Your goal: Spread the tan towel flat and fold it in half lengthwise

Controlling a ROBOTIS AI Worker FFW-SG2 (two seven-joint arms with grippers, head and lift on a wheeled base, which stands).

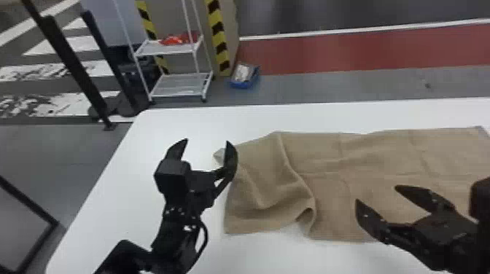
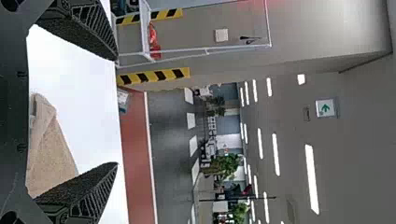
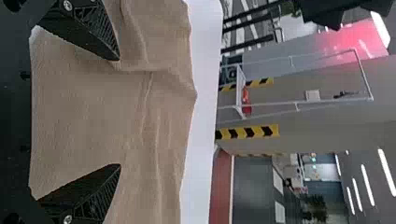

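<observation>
Both tools' fingers apart, nothing clamped. Left tool [image 1: 207,140] is at the tan towel's [image 1: 375,153] left end; right tool [image 1: 377,193] is above its near part. Towel lies on the white surface [image 1: 164,127], centre to right, spread wide but rumpled at left, with 1 raised fold at the near edge. White 2-shelf rack [image 1: 178,50] stands beyond, far left.

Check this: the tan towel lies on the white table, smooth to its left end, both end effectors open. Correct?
Not smooth at the left end: the head view shows the tan towel rumpled there, with a raised ridge. The rest holds: it lies on the white table, and the left end effector and right end effector are open.
</observation>
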